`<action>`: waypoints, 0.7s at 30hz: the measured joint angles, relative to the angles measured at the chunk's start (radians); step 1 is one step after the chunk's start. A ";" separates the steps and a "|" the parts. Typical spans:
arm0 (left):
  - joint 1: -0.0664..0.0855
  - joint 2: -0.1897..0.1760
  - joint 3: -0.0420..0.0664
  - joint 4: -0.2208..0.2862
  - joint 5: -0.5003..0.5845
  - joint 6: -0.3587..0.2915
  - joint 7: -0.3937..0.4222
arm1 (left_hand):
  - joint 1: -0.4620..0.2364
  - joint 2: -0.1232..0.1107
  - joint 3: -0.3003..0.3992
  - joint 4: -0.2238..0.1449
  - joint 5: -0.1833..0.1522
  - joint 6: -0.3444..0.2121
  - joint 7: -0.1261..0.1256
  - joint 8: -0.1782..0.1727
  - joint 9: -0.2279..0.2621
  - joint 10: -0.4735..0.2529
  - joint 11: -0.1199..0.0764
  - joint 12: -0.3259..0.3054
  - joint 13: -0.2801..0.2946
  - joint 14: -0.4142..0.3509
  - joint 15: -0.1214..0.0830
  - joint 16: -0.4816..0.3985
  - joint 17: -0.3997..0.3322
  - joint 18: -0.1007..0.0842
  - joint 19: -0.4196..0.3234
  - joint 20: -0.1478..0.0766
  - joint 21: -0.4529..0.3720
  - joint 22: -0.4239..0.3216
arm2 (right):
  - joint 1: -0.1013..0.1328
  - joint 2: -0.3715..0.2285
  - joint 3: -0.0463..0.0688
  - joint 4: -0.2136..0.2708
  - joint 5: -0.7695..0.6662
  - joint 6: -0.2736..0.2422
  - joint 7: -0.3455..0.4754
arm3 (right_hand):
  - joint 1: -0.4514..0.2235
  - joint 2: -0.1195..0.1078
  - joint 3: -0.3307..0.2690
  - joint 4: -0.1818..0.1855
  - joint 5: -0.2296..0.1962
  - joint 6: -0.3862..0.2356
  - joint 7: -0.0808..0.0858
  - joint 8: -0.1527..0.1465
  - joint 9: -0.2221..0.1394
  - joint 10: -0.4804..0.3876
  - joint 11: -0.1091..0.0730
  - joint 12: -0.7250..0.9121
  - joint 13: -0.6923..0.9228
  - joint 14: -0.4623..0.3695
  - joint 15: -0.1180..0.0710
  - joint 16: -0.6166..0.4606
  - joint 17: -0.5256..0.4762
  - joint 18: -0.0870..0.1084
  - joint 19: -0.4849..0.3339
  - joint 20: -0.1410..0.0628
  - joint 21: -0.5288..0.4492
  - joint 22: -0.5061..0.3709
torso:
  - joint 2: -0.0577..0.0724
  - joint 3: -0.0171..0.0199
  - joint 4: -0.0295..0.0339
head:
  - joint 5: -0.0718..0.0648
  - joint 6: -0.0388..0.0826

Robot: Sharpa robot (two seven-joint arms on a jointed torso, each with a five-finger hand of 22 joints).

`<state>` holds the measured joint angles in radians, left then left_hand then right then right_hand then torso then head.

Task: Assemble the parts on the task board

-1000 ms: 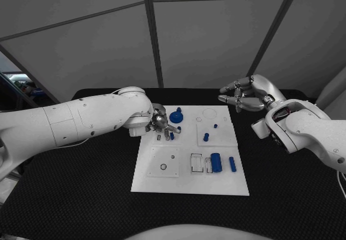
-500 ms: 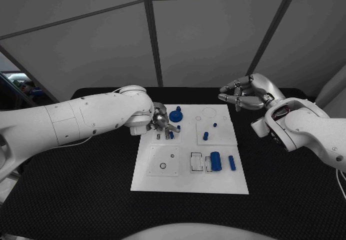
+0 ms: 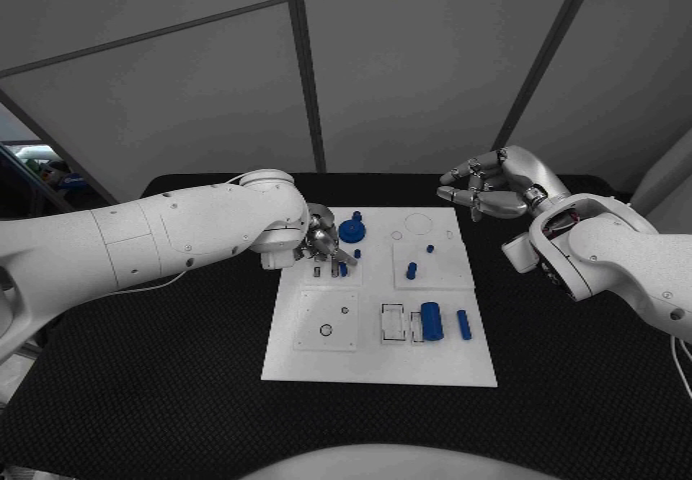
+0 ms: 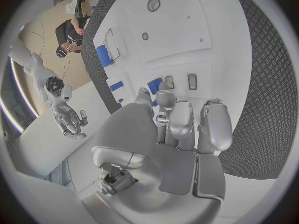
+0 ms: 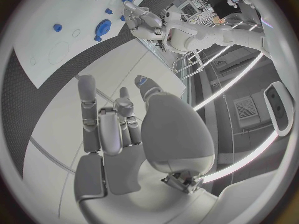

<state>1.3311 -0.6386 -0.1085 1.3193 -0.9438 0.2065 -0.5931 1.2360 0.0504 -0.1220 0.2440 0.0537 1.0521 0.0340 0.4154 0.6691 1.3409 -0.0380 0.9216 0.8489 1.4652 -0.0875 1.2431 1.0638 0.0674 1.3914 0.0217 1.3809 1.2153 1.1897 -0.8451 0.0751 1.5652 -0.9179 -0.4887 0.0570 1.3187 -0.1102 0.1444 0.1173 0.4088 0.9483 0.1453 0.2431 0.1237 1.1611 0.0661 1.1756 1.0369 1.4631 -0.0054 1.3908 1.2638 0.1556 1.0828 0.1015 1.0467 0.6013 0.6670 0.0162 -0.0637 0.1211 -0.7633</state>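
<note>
- While the left hand [image 3: 320, 243] works at the upper left of the task board [image 3: 378, 368], most of the assembly looks unfinished.
- Left hand: fingers drawn together over a small blue peg [image 4: 154, 85] at the board's upper left panel; whether they clamp it or only touch it cannot be told.
- Right hand [image 3: 483, 190]: raised above the table [image 3: 173, 400] at the upper right of the head view, off the board, fingers loosely curled and apart, holding nothing.
- Parts counted in the head view: one round blue knob [image 3: 352, 232] at upper centre; one large blue cylinder [image 3: 430, 321] at lower right; one slimmer blue pin [image 3: 464, 325] just beside it; one short pin [image 3: 411, 271] and one tiny stud [image 3: 428, 248] on the upper right panel; about two pegs under the left fingers.
- Judgement: several pieces lie loose on the board, and a round hole [image 3: 326, 331] at lower left and clear slots [image 3: 394, 325] near the cylinder stand unfilled, so the task is at an early stage.
- Remaining: seat the peg in hand, then the loose pieces.
</note>
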 measured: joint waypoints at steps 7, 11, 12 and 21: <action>0.000 0.000 0.000 0.000 0.000 0.000 0.000 | 0.019 -0.004 0.037 -0.012 0.000 -0.004 -0.004 0.000 0.012 -0.001 -0.001 0.000 -0.003 0.000 0.000 0.000 -0.001 0.000 -0.004 -0.004 0.000 0.000 | 0.000 0.003 0.000 -0.005 -0.001 0.000 -0.006 | 0.000 0.000 0.003 0.003 0.007 0.000 0.000 0.000 0.000 0.000 0.000 0.000 0.000 0.000 0.000 0.000 0.000 0.000 0.000 0.000 -0.005 -0.001 | 0.000 -0.0001 0.0006 | 0.000 -0.001; 0.000 0.001 0.000 0.001 0.000 0.000 0.000 | 0.033 0.000 0.059 -0.018 0.000 -0.011 -0.004 0.000 0.018 -0.001 -0.001 -0.006 -0.010 0.000 0.000 0.000 -0.003 0.000 -0.007 0.000 -0.004 -0.004 | 0.000 0.004 0.000 -0.008 -0.003 0.000 -0.009 | 0.000 0.000 0.003 0.003 0.007 -0.004 0.003 0.004 0.001 0.000 0.000 0.000 0.000 0.000 0.000 0.000 -0.001 0.000 0.000 0.000 -0.005 -0.001 | 0.000 -0.0001 0.0006 | 0.000 -0.001; 0.000 0.001 0.000 0.001 0.000 0.000 0.000 | 0.042 -0.003 0.069 -0.022 0.000 -0.011 -0.004 0.000 0.019 -0.003 -0.003 -0.006 -0.011 0.000 0.000 0.000 -0.003 0.000 -0.007 0.000 -0.004 -0.005 | 0.000 0.005 0.000 -0.009 -0.004 0.001 -0.010 | 0.000 0.000 0.003 0.003 0.007 -0.004 0.003 0.004 0.001 0.000 0.000 0.000 0.000 0.000 0.000 0.000 -0.001 0.000 0.000 0.000 -0.005 -0.001 | 0.000 -0.0001 0.0006 | 0.000 -0.001; 0.003 0.002 0.002 0.002 0.001 -0.002 0.006 | 0.118 -0.012 0.210 -0.068 -0.001 -0.027 -0.006 -0.021 0.024 -0.026 -0.004 -0.040 -0.041 0.004 -0.003 0.004 -0.008 0.000 -0.022 -0.007 -0.019 -0.023 | 0.000 0.008 0.000 -0.014 -0.007 0.001 -0.014 | 0.000 0.000 0.003 0.003 0.011 -0.006 0.001 0.004 0.001 0.000 0.000 0.000 -0.001 0.000 0.000 0.000 -0.001 0.000 0.000 0.000 -0.005 -0.003 | 0.000 0.0000 0.0006 | 0.001 -0.003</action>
<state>1.3341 -0.6369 -0.1065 1.3209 -0.9431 0.2050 -0.5869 1.3543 0.0385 0.0876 0.1761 0.0523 1.0252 0.0285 0.3943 0.6929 1.3146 -0.0423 0.8817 0.8075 1.4687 -0.0908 1.2471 1.0558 0.0674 1.3697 0.0145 1.3614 1.1927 1.1896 -0.8369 0.0750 1.5509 -0.9244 -0.4874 0.0427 1.3186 -0.1103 0.1470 0.1199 0.4202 0.9418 0.1458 0.2467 0.1245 1.1612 0.0661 1.1757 1.0363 1.4631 -0.0055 1.3907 1.2630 0.1555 1.0829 0.1015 1.0415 0.5986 0.6671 0.0162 -0.0631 0.1218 -0.7660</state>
